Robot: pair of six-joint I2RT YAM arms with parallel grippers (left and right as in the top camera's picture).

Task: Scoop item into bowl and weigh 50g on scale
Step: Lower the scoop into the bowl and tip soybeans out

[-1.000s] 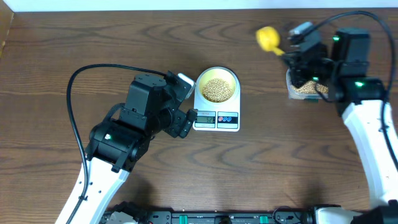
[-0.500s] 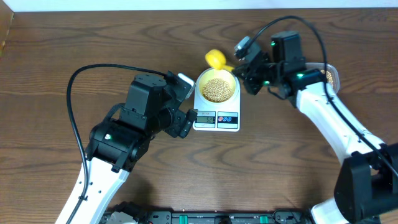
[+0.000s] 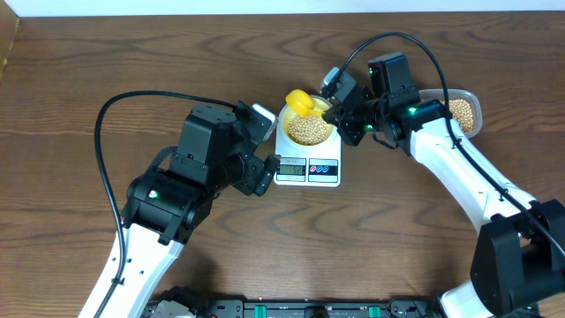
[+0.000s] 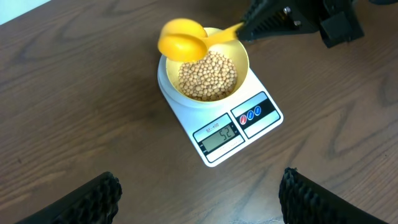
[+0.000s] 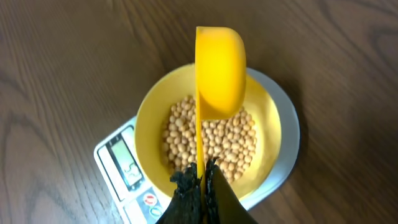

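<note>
The pale yellow bowl (image 3: pixel 309 129) stands on the white scale (image 3: pixel 307 168) and holds a heap of tan beans (image 3: pixel 308 128). My right gripper (image 3: pixel 339 112) is shut on the handle of a bright yellow scoop (image 3: pixel 298 102). The scoop's cup hangs over the bowl's far-left rim. In the right wrist view the scoop (image 5: pixel 219 71) is turned on its side above the beans (image 5: pixel 231 142), and my right gripper (image 5: pixel 200 172) pinches the thin handle. My left gripper (image 4: pixel 199 182) is open and empty, just left of the scale (image 4: pixel 239 127). Its display (image 4: pixel 217 134) looks like 52.
A clear plastic tub (image 3: pixel 461 111) with more beans sits to the right, behind my right forearm. The left arm's black cable (image 3: pixel 104 132) loops over the table on the left. The table's far edge (image 3: pixel 177 15) runs along the top.
My right arm has swung left from the tub, carrying the scoop to just over the bowl. The left arm has stayed still and open.
</note>
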